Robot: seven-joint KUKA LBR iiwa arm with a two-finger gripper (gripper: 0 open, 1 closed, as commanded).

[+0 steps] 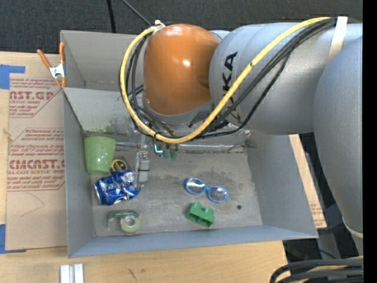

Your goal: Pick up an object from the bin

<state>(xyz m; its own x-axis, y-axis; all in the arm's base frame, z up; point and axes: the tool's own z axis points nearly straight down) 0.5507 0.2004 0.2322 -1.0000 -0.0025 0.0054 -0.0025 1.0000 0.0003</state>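
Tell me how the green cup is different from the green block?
The cup is pale green, while the block is a darker, stronger green. The cup is round and clearly bigger; the block is small and has corners. The cup lies by the left wall of the bin, while the block lies near the front wall, further right. Both are green and rest on the bin floor.

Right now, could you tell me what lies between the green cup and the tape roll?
The crushed blue can lies there, with the cup above it and the tape roll below it in the camera view.
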